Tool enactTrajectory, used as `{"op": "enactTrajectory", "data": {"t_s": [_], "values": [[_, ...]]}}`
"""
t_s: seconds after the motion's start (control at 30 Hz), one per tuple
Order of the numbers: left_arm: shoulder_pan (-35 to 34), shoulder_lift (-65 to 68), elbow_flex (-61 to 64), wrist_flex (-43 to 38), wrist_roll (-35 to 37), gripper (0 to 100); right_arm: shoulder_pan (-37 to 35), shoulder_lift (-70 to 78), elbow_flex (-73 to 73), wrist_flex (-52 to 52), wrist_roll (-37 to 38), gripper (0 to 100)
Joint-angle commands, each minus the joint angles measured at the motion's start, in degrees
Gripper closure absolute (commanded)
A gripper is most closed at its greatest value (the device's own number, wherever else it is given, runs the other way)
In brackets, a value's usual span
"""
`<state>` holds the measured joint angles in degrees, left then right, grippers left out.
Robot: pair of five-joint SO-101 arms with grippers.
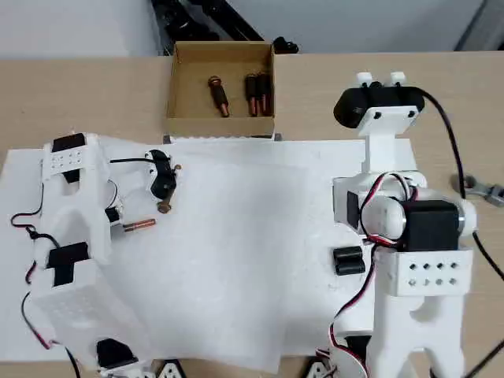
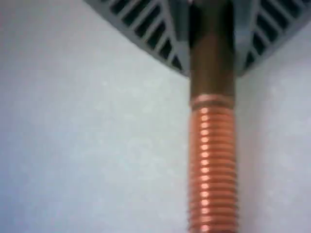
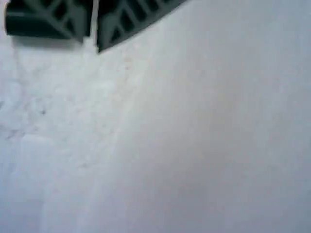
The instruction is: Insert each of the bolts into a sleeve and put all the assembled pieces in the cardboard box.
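White sheeting (image 1: pixel 252 236) is covering the near part of a wooden table (image 1: pixel 79 102), and both arms are standing at its near edge. The right gripper (image 3: pixel 95 43) is hanging low over bare sheeting with its jaws pressed almost together on nothing. On the other side, the left gripper (image 1: pixel 163 183) is pinching a copper bolt (image 2: pixel 212 165) by its smooth shank, the threaded end sticking out past the jaws above the sheeting. Near it a loose copper piece (image 1: pixel 139 225) is lying flat; it is another bolt waiting for its sleeve. Farther off, the cardboard box (image 1: pixel 220 126) is sitting at the sheeting's far edge, holding three finished pieces (image 1: pixel 218 94), one alone and two side by side. So the job is looking mostly done, with two bolts left to join and drop in. Beyond the table, dark gear (image 1: pixel 197 20) is resting before a pale wall (image 1: pixel 71 27).
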<state>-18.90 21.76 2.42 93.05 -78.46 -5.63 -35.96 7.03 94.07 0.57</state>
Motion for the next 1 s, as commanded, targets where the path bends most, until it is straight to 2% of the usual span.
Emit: {"op": "enactTrajectory", "data": {"t_s": [0.0, 0.27, 0.37, 0.47, 0.53, 0.6, 0.8, 0.97], "values": [[-0.2, -2.8, -0.3, -0.8, -1.4, 94, 0.5, -0.7, -0.2, -1.0, 0.3, 99.5], [-0.3, -7.0, -0.5, -0.2, 1.6, 84, 0.5, -1.0, -0.2, -1.0, 0.3, 99.5], [-0.3, -11.4, -2.1, 4.6, 2.3, 84, 0.5, -1.0, -0.2, -1.0, 0.3, 99.5], [0.0, -17.2, -3.7, 7.4, 9.2, 84, 0.5, -1.1, -0.2, -1.0, 0.3, 99.5], [0.4, -21.2, -3.7, 7.4, 18.2, 84, 0.5, -1.3, -0.2, -1.0, 0.3, 99.5], [1.8, -24.3, -3.0, 7.4, 30.7, 84, 0.5, -1.1, -0.2, -1.0, 0.3, 99.5], [2.8, -25.8, -0.3, 6.8, 77.9, 84, 0.7, -0.7, -0.2, -1.1, 0.3, 99.5], [2.8, -25.8, 0.7, 6.9, 110.9, 84, 0.5, -0.7, -0.2, -1.1, 0.3, 99.5]]}}
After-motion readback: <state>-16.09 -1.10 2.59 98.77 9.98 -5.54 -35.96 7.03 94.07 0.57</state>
